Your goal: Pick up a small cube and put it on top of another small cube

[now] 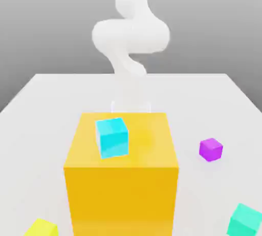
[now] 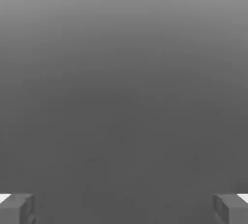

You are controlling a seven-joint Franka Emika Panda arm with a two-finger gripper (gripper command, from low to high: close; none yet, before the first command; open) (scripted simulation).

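The small purple cube (image 1: 211,149) rests on the white table on the exterior view's right, beside the big block. Down at the exterior view's lower left corner lies the small lemon-yellow cube (image 1: 42,228), cut off by the frame edge. My gripper (image 1: 131,108) is out of the exterior view, above its top edge, far from both cubes. In the hand view the gripper (image 2: 124,208) is open: two grey fingertips (image 2: 17,208) stand wide apart with nothing between them, facing plain grey.
A big orange-yellow block (image 1: 122,179) stands in the middle of the table (image 1: 46,107) with a cyan cube (image 1: 112,137) on its top. A teal-green cube (image 1: 245,219) sits at the exterior view's lower right.
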